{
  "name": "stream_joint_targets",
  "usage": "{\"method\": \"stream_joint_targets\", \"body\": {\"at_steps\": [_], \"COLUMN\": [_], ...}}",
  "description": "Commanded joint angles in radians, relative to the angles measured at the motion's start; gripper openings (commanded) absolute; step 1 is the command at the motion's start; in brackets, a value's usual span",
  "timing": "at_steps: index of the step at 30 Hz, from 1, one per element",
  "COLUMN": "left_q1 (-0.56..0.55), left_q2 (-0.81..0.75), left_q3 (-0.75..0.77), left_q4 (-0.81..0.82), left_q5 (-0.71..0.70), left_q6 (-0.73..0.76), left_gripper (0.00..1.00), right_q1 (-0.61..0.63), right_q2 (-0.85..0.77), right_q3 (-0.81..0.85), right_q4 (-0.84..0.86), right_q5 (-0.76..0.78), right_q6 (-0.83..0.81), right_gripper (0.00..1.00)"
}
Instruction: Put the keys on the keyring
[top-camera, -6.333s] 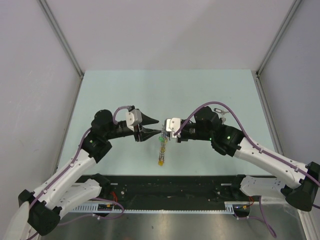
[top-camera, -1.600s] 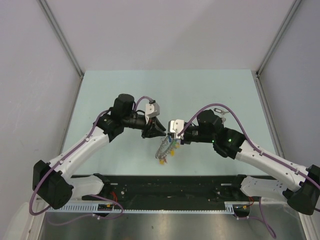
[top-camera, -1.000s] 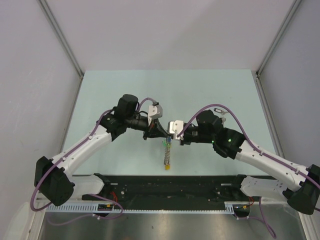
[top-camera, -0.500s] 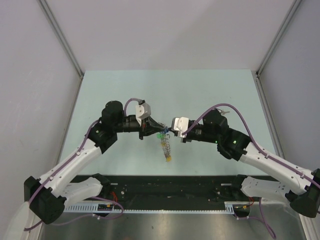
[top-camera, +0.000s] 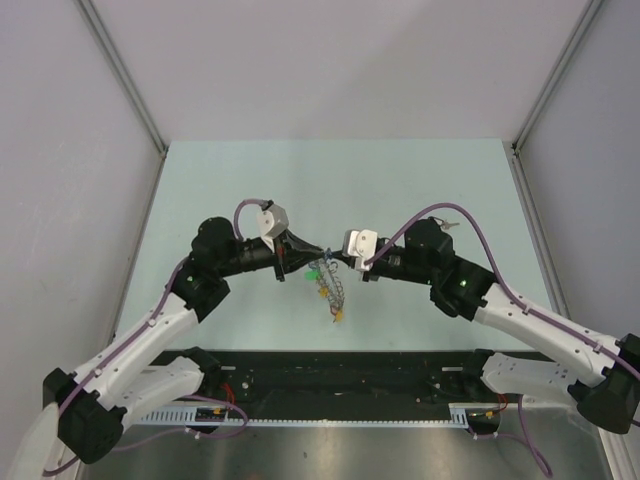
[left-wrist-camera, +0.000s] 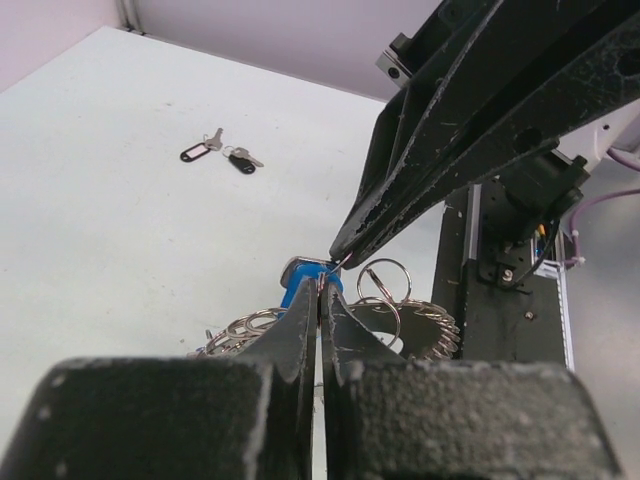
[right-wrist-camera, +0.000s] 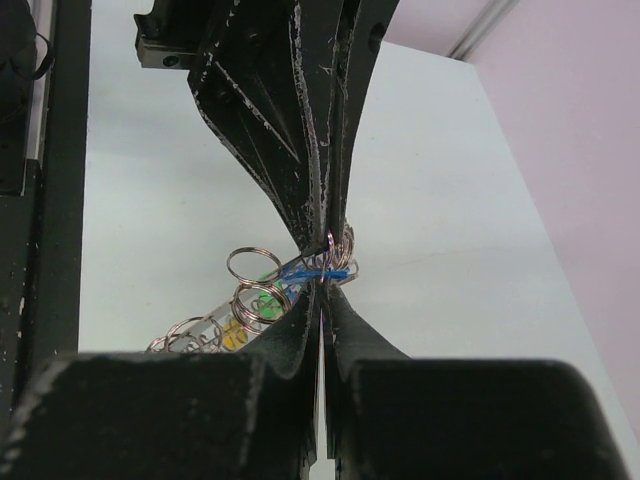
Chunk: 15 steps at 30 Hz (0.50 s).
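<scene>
The keyring (top-camera: 330, 285) hangs above the table between my two grippers, a silver wire strung with small rings and green, yellow and blue tags. My left gripper (top-camera: 320, 250) and right gripper (top-camera: 336, 257) meet tip to tip at its top. In the left wrist view my left gripper (left-wrist-camera: 322, 285) is shut on the thin wire beside a blue tag (left-wrist-camera: 300, 277). The right gripper (right-wrist-camera: 325, 290) is shut on the same wire from the other side, by the blue tag (right-wrist-camera: 315, 272). Two loose keys (left-wrist-camera: 200, 150) (left-wrist-camera: 240, 163) with black tags lie on the table beyond.
Pale table surface (top-camera: 240, 180) with grey walls on three sides. A black rail (top-camera: 340, 375) runs along the near edge by the arm bases. The right arm's purple cable (top-camera: 420, 215) loops over the far right of the table.
My left wrist has turned. The meeting point of the grippers rose slightly and the hanging bunch swung and spread.
</scene>
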Motion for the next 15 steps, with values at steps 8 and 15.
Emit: {"method": "stream_joint_targets", "body": {"at_steps": [8, 15], "left_q1": [0.03, 0.028], "left_q2": [-0.094, -0.068], "left_q3": [-0.044, -0.068], "left_q4": [0.239, 0.342], "left_q5": [-0.186, -0.162], "left_q6": [-0.101, -0.154], "left_gripper": [0.0, 0.0], "right_q1": [0.008, 0.011], "right_q2": [0.041, 0.068], "right_q3": [-0.01, -0.01], "right_q4": [-0.009, 0.046], "right_q5": [-0.001, -0.021], "right_q6": [0.009, 0.014], "right_gripper": [0.0, 0.0]}}
